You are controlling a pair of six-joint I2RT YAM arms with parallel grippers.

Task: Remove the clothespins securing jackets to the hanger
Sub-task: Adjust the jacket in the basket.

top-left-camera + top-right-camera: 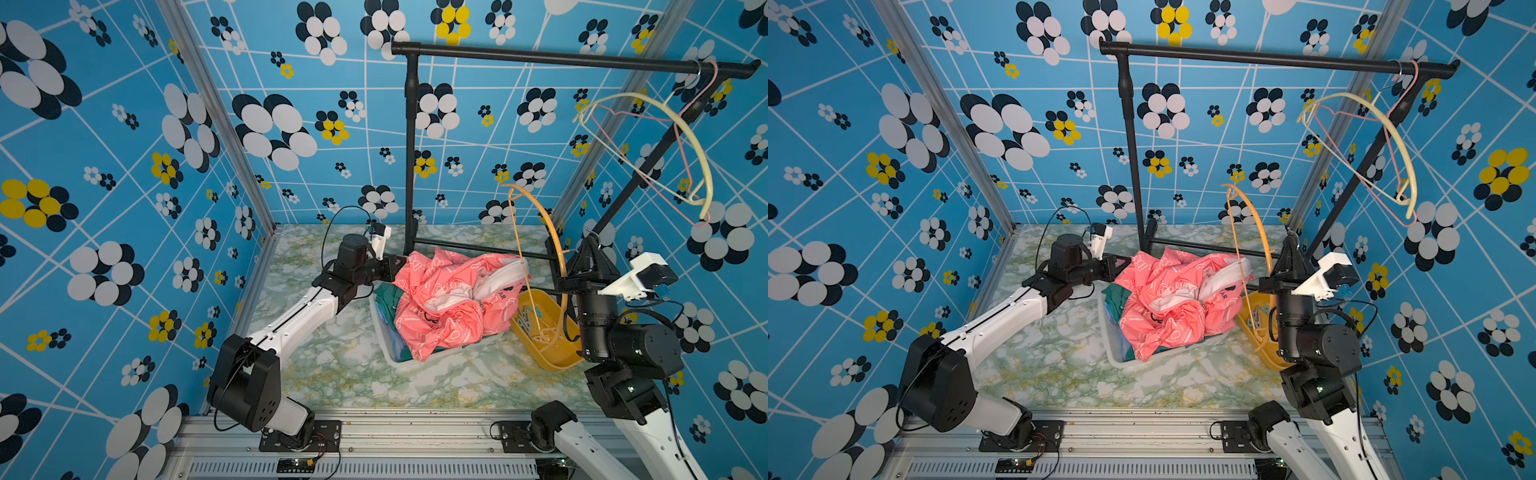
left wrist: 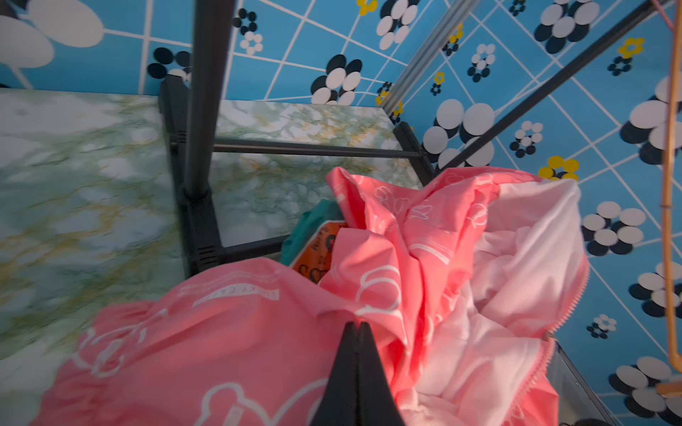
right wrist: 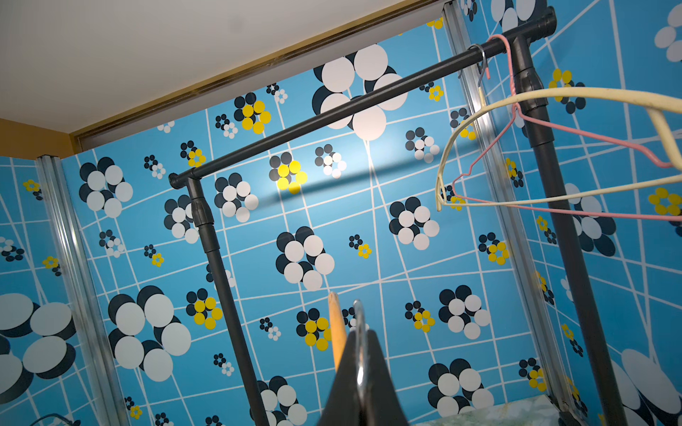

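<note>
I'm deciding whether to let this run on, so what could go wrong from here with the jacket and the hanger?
1. The left gripper looks shut on a fold of the pink jacket; pulling could drag the white bin along with it.
2. The right gripper holds the orange hanger only by its thin metal hook, so the hanger may swing and knock the yellow basket.

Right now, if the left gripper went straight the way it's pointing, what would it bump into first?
The pink jacket. The left gripper, jaws shut, points right into its crumpled folds, heaped in the white basket. Whether the tips touch the fabric yet is unclear.
</note>
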